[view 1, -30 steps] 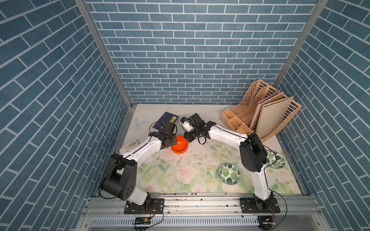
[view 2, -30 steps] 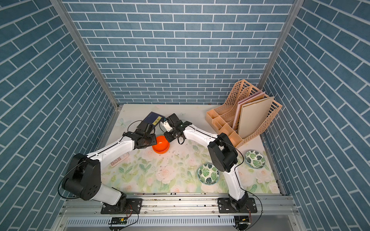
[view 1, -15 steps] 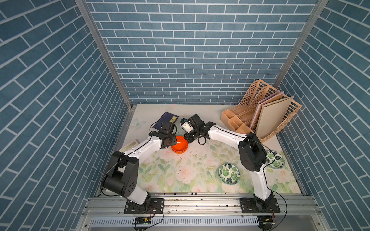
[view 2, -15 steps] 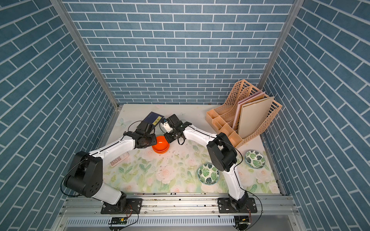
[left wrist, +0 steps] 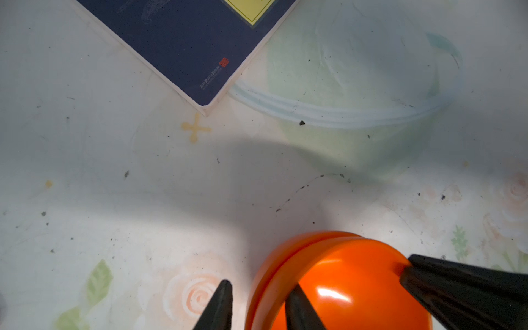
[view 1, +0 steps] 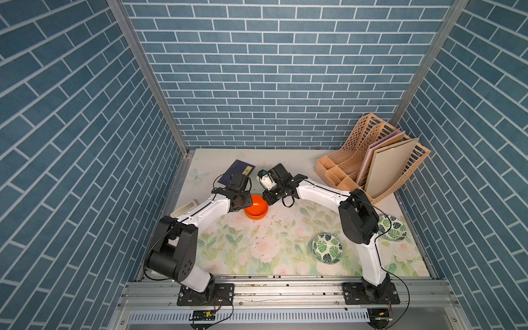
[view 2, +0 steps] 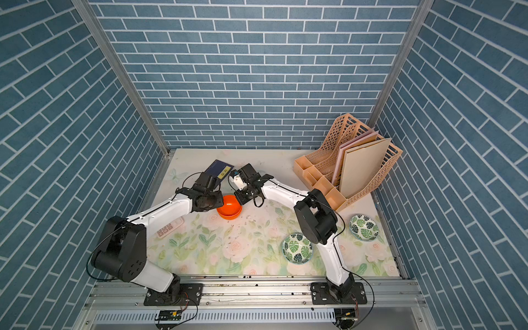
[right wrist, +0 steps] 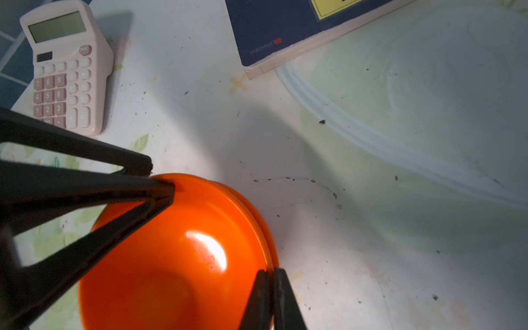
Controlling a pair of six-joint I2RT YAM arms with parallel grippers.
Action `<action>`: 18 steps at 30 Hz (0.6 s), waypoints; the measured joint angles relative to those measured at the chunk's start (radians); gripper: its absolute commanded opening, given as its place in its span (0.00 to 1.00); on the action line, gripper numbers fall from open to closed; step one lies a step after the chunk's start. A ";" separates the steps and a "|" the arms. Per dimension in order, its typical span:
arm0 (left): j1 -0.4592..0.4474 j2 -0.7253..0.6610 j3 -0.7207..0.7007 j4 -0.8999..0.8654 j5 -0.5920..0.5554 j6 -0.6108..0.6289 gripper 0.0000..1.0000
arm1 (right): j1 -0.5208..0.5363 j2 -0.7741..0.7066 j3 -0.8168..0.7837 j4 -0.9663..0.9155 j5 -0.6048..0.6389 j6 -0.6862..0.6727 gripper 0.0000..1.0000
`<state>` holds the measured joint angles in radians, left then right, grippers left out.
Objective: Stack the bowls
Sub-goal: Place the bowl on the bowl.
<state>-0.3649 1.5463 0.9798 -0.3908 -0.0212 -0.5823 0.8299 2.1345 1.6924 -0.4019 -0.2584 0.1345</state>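
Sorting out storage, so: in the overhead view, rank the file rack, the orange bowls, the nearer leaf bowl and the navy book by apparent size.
In a top view:
1. file rack, clearly largest.
2. nearer leaf bowl.
3. orange bowls.
4. navy book, seemingly smallest, though partly hidden.

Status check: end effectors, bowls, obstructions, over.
Right end effector shut on orange stack rim; left end effector open, straddling it. Two leaf bowls apart, unstacked. Book nearby, not touching.
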 measured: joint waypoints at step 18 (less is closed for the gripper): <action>0.001 0.010 -0.003 0.008 0.041 0.030 0.20 | 0.000 -0.002 0.000 0.000 0.011 -0.001 0.02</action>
<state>-0.3641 1.5562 0.9771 -0.3828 0.0200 -0.5526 0.8299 2.1330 1.6924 -0.4023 -0.2470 0.1337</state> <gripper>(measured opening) 0.189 0.075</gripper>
